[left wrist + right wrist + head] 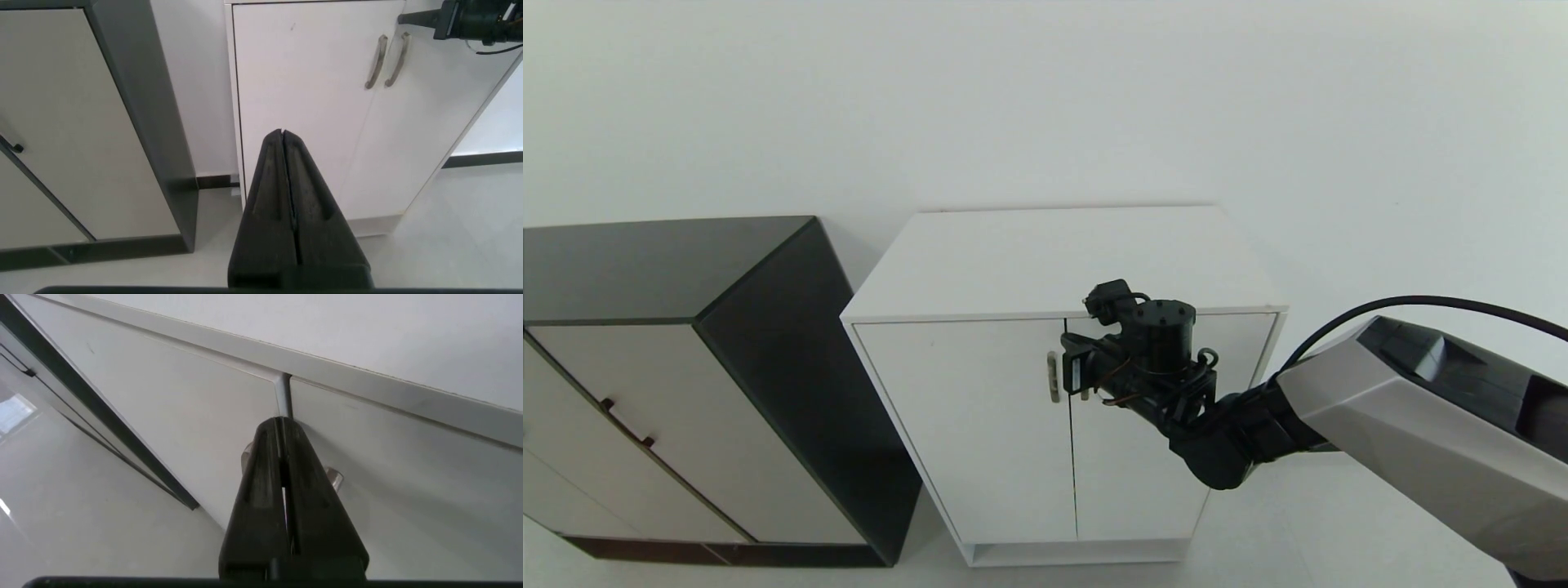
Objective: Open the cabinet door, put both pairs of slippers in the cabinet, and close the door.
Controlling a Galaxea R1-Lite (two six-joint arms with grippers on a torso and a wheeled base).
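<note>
Black and narrow, the right gripper (1074,371) has its two fingers pressed together, with only a hairline slit between them and nothing held. In the right wrist view that gripper (283,429) points straight at the seam where the two doors meet, close under the top panel's edge. A pale handle sits just to either side of the tip: both handles mostly hidden behind the fingers. I cannot tell whether the gripper touches either one.

Both handles belong to the white cabinet (1054,261), directly ahead of the gripper. Its left-hand door (964,425) stands slightly ajar, its edge proud of the right-hand door (1135,482).

My left gripper (282,139) is also closed tight and empty, held low and well back from the same cabinet. From there I see the right gripper (409,18) far off, up by the handles' upper ends.

Further out on the left-gripper side stands a black cabinet (768,327) with pale fronts, just beside the white one. Pale floor (1298,531) runs beneath, with a plain white wall (1045,98) behind.
</note>
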